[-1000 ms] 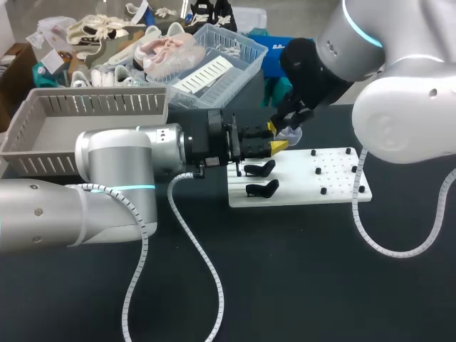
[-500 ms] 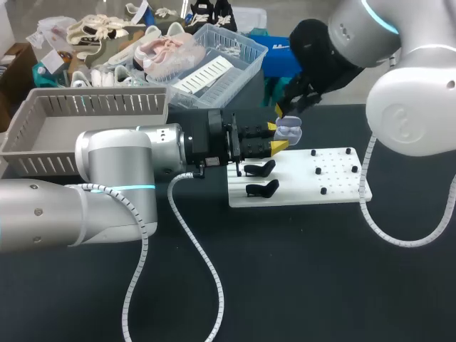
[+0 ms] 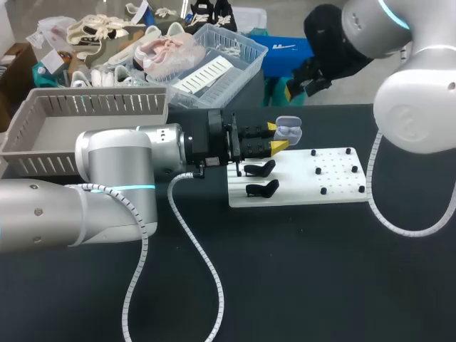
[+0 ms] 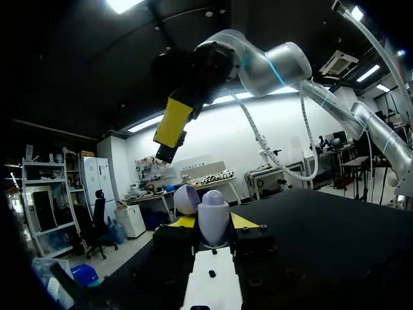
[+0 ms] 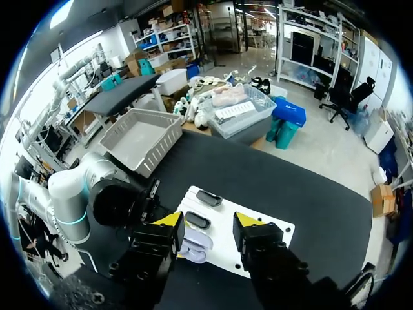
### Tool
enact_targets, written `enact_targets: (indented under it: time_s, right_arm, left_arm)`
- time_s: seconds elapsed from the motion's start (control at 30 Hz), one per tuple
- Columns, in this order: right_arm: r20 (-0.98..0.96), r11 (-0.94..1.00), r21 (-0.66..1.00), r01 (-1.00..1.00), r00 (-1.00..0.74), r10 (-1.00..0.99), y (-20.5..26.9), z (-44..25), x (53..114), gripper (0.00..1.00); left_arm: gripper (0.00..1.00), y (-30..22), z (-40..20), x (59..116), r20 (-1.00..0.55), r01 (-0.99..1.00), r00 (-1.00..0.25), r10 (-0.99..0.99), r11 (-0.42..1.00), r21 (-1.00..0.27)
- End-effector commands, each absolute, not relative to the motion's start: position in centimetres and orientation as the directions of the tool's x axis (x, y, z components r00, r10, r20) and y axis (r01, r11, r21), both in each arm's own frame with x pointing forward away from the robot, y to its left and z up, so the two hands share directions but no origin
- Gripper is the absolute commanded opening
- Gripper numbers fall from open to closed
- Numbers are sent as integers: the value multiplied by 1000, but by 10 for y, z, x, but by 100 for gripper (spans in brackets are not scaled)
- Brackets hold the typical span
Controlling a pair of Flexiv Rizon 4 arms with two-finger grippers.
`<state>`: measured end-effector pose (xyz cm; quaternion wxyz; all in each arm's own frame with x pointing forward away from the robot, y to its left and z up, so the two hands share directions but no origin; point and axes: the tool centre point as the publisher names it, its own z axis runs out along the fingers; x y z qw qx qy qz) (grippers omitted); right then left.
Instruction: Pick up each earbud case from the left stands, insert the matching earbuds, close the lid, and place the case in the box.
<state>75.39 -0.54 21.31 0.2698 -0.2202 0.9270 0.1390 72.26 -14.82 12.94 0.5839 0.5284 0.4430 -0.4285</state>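
A pale lavender earbud case (image 3: pixel 287 130) with its lid standing open is held above the far left corner of the white board (image 3: pixel 299 189). My left gripper (image 3: pixel 275 136) is shut on it from both sides. In the left wrist view the case (image 4: pixel 213 216) stands upright between the yellow tips, lid (image 4: pixel 186 199) tilted back. My right gripper (image 3: pixel 299 84) hangs high above and behind the case. Its fingers stand open with nothing between them (image 5: pixel 208 223), and the case (image 5: pixel 195 245) lies far below. Two bare black stands (image 3: pixel 260 169) (image 3: pixel 262 189) sit on the board's left side.
A grey slatted basket (image 3: pixel 85 121) stands at the back left of the table. Small black pegs (image 3: pixel 335 171) dot the right half of the board. The left arm's white cable (image 3: pixel 199 249) loops over the dark tabletop in front.
My right gripper has lifted up and back to the right, away from the open case. The left arm and the case have stayed where they were.
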Motion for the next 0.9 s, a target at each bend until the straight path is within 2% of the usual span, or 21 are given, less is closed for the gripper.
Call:
enact_targets:
  time_s: [0.03, 0.37, 0.9]
  right_arm:
    - [-546, 862, 146, -486, -766, -339, 1, 205, 773, 47]
    - [-521, 862, 154, -482, -781, -344, 1, 191, 784, 49]
    - [-483, 868, 165, -468, -806, -343, -6, 175, 760, 47]
  left_arm:
    - [0, -148, 129, 722, -970, 968, 241, -32, 78, 238]
    - [0, -148, 129, 722, -970, 968, 241, -32, 78, 238]
    - [0, -148, 129, 722, -970, 968, 241, -32, 78, 238]
